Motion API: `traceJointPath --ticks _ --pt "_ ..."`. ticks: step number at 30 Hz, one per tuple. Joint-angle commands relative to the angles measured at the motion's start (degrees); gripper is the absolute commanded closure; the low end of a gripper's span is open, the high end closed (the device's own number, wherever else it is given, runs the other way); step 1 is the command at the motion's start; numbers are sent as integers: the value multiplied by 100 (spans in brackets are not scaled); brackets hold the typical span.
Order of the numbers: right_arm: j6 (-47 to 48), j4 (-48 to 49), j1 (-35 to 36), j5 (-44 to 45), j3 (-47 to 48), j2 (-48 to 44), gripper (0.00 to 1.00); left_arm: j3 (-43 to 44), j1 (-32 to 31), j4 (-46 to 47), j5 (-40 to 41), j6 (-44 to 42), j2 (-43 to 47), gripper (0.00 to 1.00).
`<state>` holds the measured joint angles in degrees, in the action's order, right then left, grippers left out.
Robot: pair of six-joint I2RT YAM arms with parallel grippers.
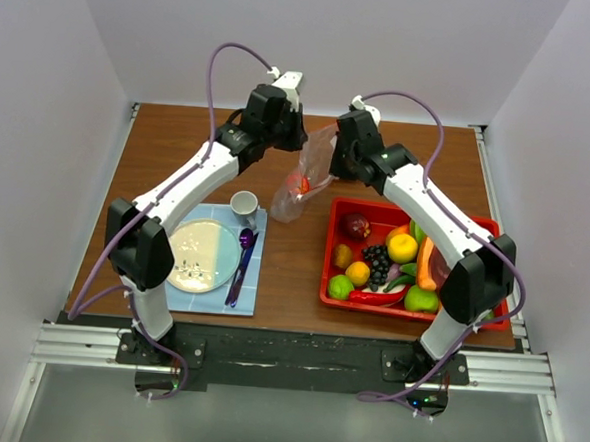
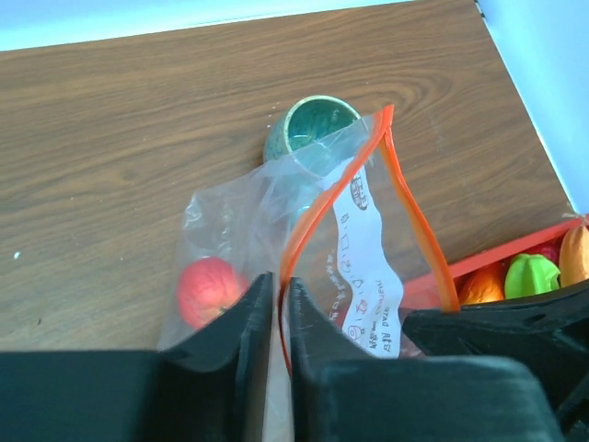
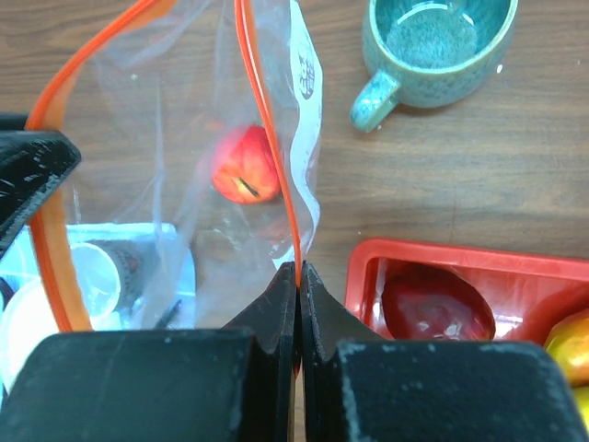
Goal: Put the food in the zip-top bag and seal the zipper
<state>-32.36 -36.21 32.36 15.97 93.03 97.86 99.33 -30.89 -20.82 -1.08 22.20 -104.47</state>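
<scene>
The clear zip-top bag hangs between both grippers above the table, its mouth held open. One red round fruit lies inside it, also seen in the left wrist view and the right wrist view. My left gripper is shut on one side of the orange-red zipper. My right gripper is shut on the other side of the zipper. The rest of the food lies in the red tray.
A teal mug stands on the wood behind the bag. A blue mat at the left holds a plate, a white cup and a purple spoon. White walls surround the table.
</scene>
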Motion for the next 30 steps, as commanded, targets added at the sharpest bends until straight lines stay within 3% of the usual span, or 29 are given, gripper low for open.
traceJointPath --ticks 1,3,8,15,20,22,28,30 --pt "151 -44 25 152 505 4 100 376 -109 -343 450 -409 32 90" --pt "221 -114 25 213 637 109 100 455 -119 -562 826 -523 -4 100" --pt "371 -168 -186 337 410 58 100 789 -110 -1126 2215 -681 -92 100" --pt "388 -9 -177 -313 391 66 100 1009 -74 -1048 1683 -646 5 100" --pt "476 52 -160 -489 155 -136 76 607 -162 -749 1032 -559 -91 100" --pt "494 0 -160 -472 92 -267 56 422 -171 -538 900 -410 -92 100" --pt "345 -422 -160 2 -460 -1233 29 -45 -189 -81 609 -76 -22 100" --pt "213 -641 -160 239 -812 -1690 26 -124 -189 42 565 -31 -12 100"
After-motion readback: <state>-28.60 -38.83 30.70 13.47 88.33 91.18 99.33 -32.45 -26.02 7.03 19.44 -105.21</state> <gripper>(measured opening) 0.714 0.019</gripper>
